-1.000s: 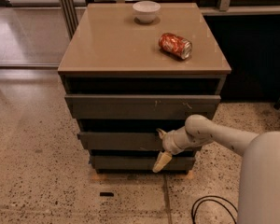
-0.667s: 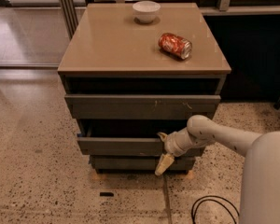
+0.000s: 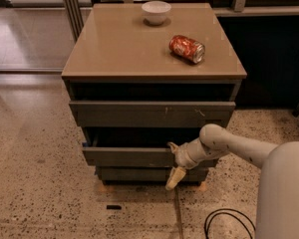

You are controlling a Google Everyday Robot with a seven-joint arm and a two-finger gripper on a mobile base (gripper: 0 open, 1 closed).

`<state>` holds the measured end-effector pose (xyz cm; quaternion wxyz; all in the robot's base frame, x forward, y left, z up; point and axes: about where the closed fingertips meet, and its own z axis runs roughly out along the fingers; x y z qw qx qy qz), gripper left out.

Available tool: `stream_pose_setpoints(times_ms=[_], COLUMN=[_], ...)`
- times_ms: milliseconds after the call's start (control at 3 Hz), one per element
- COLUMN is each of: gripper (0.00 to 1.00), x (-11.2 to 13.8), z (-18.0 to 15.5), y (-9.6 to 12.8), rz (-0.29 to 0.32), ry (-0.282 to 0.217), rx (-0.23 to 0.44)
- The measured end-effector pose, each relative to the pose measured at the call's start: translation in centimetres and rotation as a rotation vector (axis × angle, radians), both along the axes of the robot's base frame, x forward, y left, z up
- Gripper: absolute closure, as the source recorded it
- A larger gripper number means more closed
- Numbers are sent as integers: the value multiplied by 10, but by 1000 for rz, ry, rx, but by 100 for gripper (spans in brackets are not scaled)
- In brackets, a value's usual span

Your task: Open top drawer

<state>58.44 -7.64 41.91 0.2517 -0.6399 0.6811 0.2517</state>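
One cabinet (image 3: 124, 49) is recorded. Three drawers are counted in it: top drawer (image 3: 152, 113), middle drawer (image 3: 124, 157) and bottom drawer (image 3: 134, 174). On its surface, one white bowl (image 3: 156, 12) and one red can (image 3: 187, 49) are counted. One gripper (image 3: 173, 162) is noted at the middle drawer's front. One black cable (image 3: 224, 217) is logged on the floor (image 3: 40, 183).

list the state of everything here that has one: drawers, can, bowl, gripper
top drawer: pulled out a little, dark gap above its front
middle drawer: pulled out a little too
bottom drawer: looks shut
can: lying on its side on the cabinet top
bowl: upright, near the back edge
gripper: low, at the middle drawer's front, not at the top drawer
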Motion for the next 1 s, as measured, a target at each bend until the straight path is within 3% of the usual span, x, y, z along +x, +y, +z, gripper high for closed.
stream_pose_setpoints(times_ms=[333,667,1000], gripper=[0,0,0], x=[-1,-35,-35], z=[4,14,14], y=[0,-7,-7], rz=[4,62,62], ry=[1,27,27], rx=[1,-3,-3])
